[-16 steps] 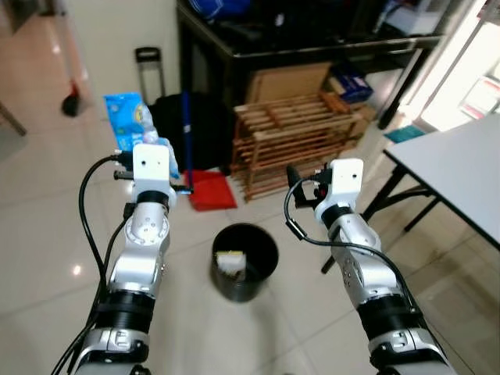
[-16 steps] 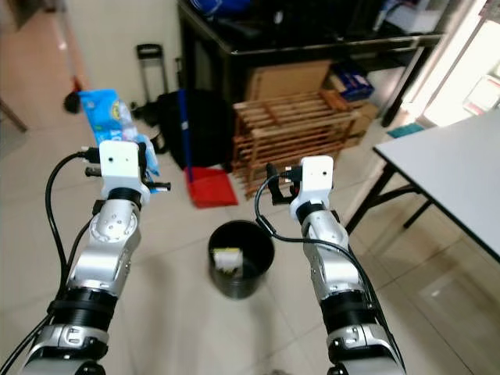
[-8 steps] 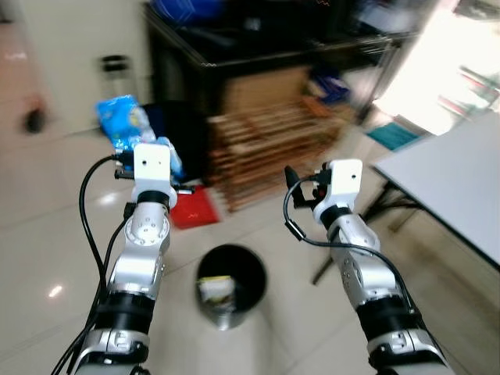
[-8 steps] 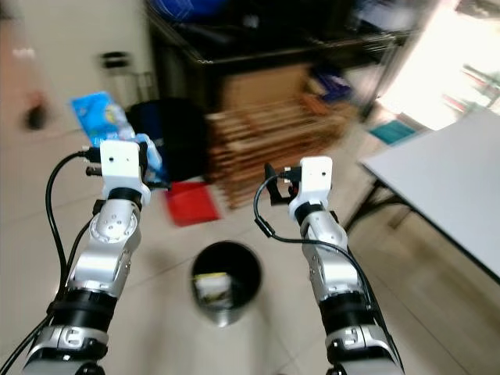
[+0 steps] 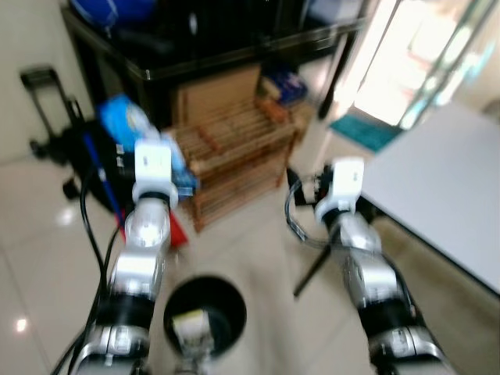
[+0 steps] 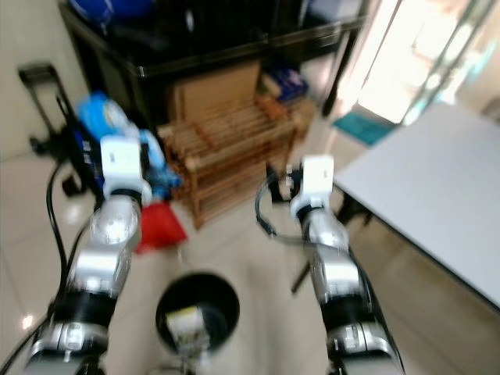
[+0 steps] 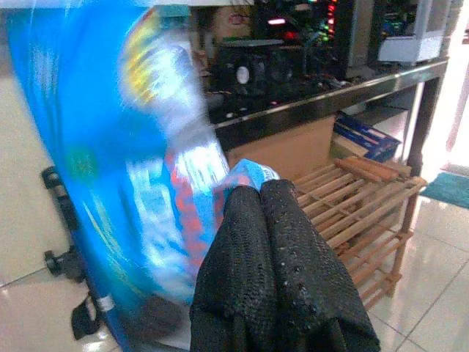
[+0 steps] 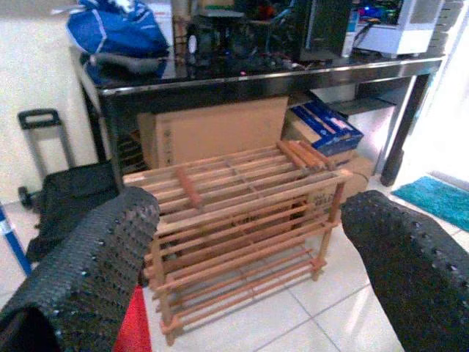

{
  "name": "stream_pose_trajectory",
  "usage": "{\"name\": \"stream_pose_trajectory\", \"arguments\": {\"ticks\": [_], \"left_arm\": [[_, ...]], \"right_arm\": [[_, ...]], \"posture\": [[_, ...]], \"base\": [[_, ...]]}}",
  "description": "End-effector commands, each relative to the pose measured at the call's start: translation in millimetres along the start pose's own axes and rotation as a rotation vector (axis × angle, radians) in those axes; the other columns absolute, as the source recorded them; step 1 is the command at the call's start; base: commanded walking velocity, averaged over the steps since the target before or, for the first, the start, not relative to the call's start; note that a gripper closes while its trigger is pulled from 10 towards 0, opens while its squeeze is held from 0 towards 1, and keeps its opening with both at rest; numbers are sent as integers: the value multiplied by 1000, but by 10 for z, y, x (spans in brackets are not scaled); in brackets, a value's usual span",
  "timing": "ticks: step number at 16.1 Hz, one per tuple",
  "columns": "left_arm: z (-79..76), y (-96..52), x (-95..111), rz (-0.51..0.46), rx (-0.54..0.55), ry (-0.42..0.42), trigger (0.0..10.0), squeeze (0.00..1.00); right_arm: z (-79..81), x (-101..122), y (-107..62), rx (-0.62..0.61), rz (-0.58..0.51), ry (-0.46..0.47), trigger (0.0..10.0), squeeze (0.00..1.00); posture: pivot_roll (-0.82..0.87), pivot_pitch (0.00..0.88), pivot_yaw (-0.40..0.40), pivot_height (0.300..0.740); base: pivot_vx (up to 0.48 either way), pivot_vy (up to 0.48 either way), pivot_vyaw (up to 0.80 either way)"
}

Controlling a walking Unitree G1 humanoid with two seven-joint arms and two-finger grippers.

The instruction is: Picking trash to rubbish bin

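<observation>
Currently your left gripper (image 7: 275,271) pinches the blue wrapper (image 7: 110,169), bin (image 5: 205,312) at 6 o'clock holds 1 piece, right gripper (image 8: 249,264) gapes empty.

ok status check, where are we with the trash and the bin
Left pincer shut on blue packet, held up ahead. Right pincer open, empty. Black bin on floor below, between the arms, some trash already inside. Nothing in the way.

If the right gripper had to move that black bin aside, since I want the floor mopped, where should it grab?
Probably the rim of the black bin, from above: the bin stands upright with its mouth open. One finger inside the wall, one outside, away from the trash within.
</observation>
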State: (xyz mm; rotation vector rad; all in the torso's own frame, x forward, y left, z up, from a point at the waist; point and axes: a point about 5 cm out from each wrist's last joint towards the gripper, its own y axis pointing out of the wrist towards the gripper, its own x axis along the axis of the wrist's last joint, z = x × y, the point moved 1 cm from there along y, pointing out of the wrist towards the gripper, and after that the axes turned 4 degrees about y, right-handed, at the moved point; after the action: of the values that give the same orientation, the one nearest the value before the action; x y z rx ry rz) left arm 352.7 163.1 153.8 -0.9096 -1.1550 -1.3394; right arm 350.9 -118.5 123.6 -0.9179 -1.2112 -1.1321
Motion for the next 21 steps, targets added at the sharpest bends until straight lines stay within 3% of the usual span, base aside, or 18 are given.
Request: {"name": "stream_pose_trajectory", "arguments": {"ticks": [1, 5, 8, 10, 12, 13, 16, 21], "left_arm": [[-160, -12, 55, -22, -61, -17, 10000, 0], [-176, -19, 56, -26, -67, -22, 10000, 0], [-215, -33, -60, 25, -93, -39, 10000, 0], [-276, -73, -309, 121, -155, -4, 10000, 0], [-314, -94, -400, 164, -191, 2, 10000, 0], [-387, -185, -623, 245, -233, 10, 10000, 0], [-519, -371, -957, 371, -301, 22, 10000, 0], [-637, -598, -1254, 516, -367, -10, 10000, 0]], "right_arm": [[-144, 50, -23, -38, -13, -11, 10000, 0], [-145, 37, -22, -38, -7, -14, 10000, 0], [-178, -38, -41, -47, 20, -16, 10000, 0], [-183, -353, -132, -8, 153, -26, 10000, 0], [-168, -488, -184, 26, 216, -35, 10000, 0], [-114, -741, -297, 104, 337, -58, 10000, 0], [-7, -1138, -544, 250, 544, -92, 10000, 0], [52, -1346, -696, 307, 646, -91, 10000, 0]], "posture": [[9, 56, -98, 740], [8, 54, -98, 740], [8, 53, -98, 740], [8, 60, -102, 740], [7, 60, -103, 740], [4, 63, -103, 740], [-1, 71, -108, 740], [-6, 85, -114, 740]], "base": [[0, 0, 0], [0, 0, 0], [0, 0, 0], [0, 0, 0], [0, 0, 0], [0, 0, 0], [0, 0, 0], [0, 0, 0]]}}
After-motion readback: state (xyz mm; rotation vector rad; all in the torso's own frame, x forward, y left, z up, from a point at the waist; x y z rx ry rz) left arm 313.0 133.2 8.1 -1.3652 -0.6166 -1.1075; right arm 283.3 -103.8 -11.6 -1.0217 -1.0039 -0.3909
